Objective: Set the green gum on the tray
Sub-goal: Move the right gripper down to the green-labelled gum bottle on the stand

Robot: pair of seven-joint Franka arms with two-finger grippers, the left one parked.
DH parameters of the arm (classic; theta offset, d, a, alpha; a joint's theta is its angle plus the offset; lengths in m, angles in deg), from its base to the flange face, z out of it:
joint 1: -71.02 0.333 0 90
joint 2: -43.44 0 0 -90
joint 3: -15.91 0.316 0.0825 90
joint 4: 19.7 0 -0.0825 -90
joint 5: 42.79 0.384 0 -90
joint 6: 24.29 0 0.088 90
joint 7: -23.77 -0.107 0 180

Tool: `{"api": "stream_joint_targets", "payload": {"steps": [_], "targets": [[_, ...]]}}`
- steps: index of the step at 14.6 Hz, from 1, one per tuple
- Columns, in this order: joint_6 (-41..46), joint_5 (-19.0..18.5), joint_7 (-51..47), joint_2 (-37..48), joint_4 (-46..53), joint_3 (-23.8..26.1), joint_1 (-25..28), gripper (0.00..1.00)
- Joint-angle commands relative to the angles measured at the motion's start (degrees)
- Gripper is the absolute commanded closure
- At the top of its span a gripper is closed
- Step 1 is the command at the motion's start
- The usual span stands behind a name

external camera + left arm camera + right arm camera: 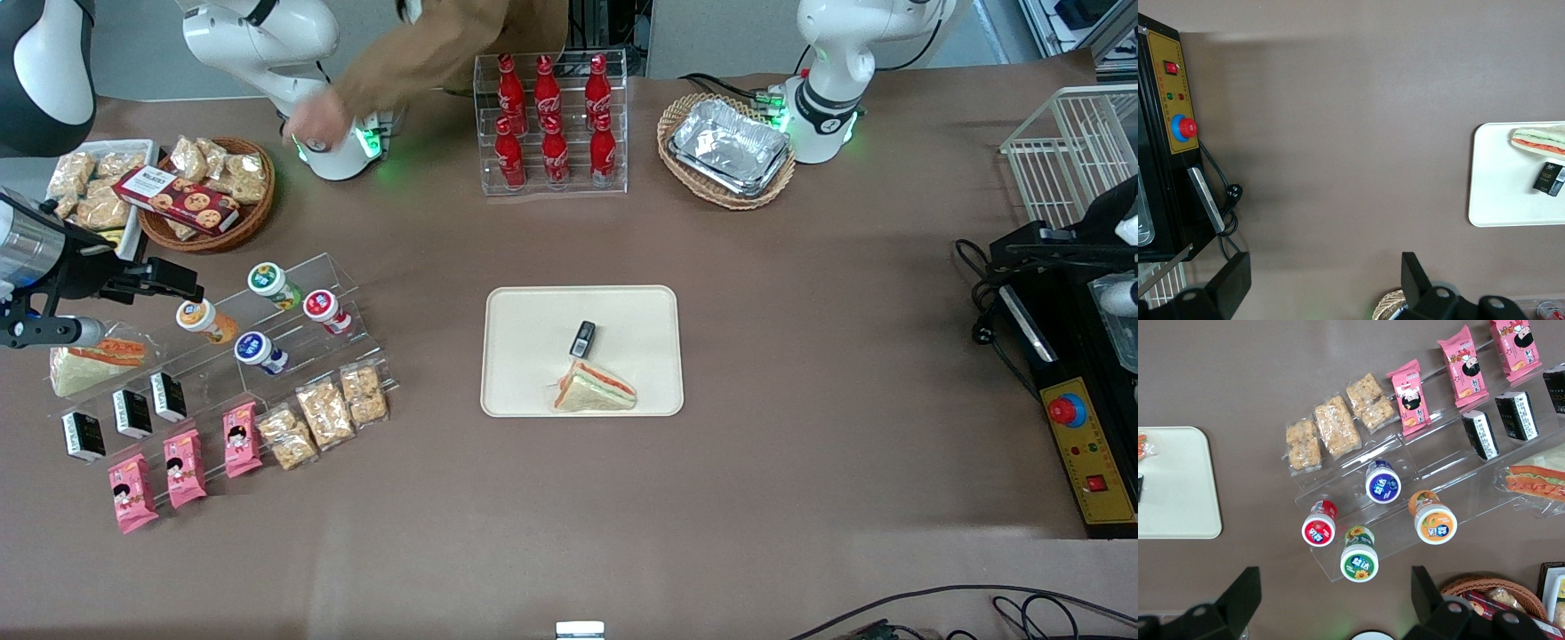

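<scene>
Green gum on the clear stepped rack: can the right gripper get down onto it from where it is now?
Probably yes. The gripper hangs open above the green gum, with nothing between them. The red-lidded bottle and orange-lidded bottle sit apart from it, leaving room for the fingers.

- Small round green-lidded gum bottle point(273, 284) point(1359, 561): standing on the clear acrylic stepped rack's top step.
- Flat cream-beige rectangular plastic tray point(524, 356) point(1175, 487) point(1501, 180): mid-table, well apart from the bottle.
</scene>
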Motion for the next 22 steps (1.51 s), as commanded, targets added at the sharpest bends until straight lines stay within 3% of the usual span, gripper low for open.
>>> {"api": "stream_joint_targets", "payload": {"steps": [1, 8, 11, 17, 22], "targets": [[1.3, -0.9, 0.8, -0.8, 1.6, 0.2, -0.4, 0.0], [1.5, 0.0, 1.5, -0.6, 1.1, -0.4, -0.4, 0.0], [5.7, -0.3, 3.4, 1.0, 0.1, -0.4, -0.2, 0.0], [-6.7, -0.4, 3.4, 15.4, -22.2, 0.0, 0.4, 0.0], [-14.8, -0.4, 3.3, 20.9, -35.1, 0.2, 1.2, 0.0]]}}
